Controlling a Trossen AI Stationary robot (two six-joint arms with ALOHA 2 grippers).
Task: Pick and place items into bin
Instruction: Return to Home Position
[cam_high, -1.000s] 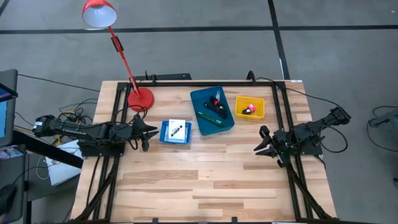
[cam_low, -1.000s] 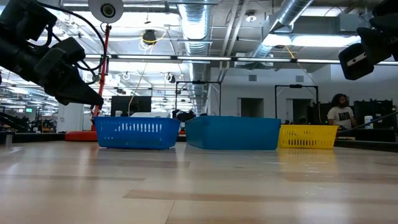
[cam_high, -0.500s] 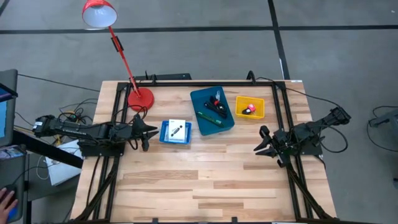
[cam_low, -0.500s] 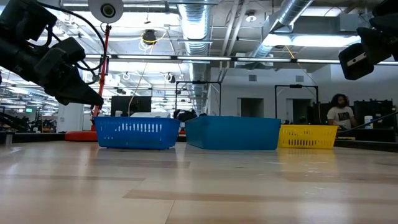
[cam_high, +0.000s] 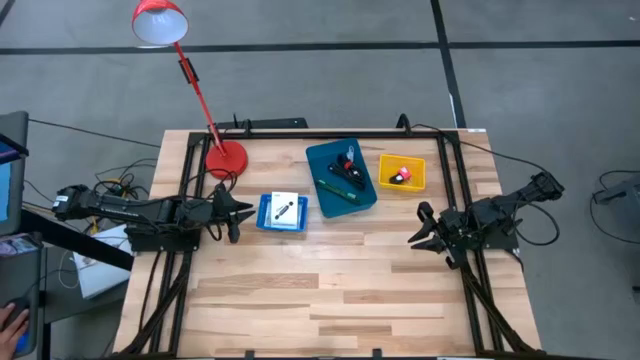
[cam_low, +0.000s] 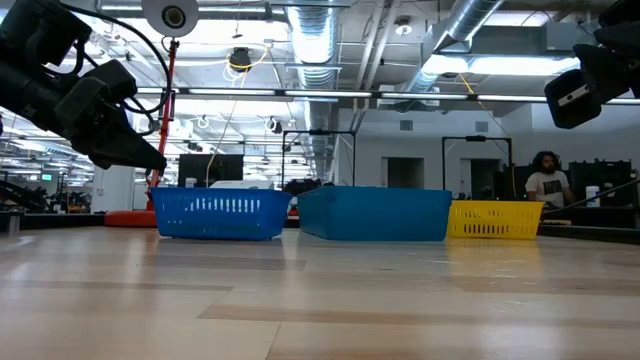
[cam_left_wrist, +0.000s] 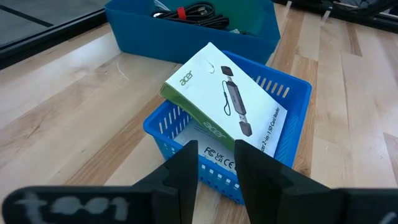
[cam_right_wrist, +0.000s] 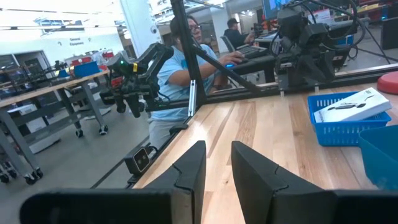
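Table: we see pale wood planks (cam_high: 330, 290), with grey floor (cam_high: 560, 90) around.
Room: we see bare ceiling ducts (cam_low: 320, 40) and a seated person (cam_low: 545, 180) far right.
Lamp (cam_high: 160, 22): red, round base, far left.
Blue basket (cam_high: 262, 212): slatted, holds the white box (cam_high: 287, 208).
Bin (cam_high: 322, 165): smooth blue, holds the green pen (cam_high: 337, 190) and black pieces (cam_high: 349, 168).
Yellow basket (cam_high: 385, 178): holds the pink bit (cam_high: 403, 171).
Left pincer (cam_high: 238, 217): parted, empty, just left of the blue basket.
Right pincer (cam_high: 422, 229): parted, empty, at right.
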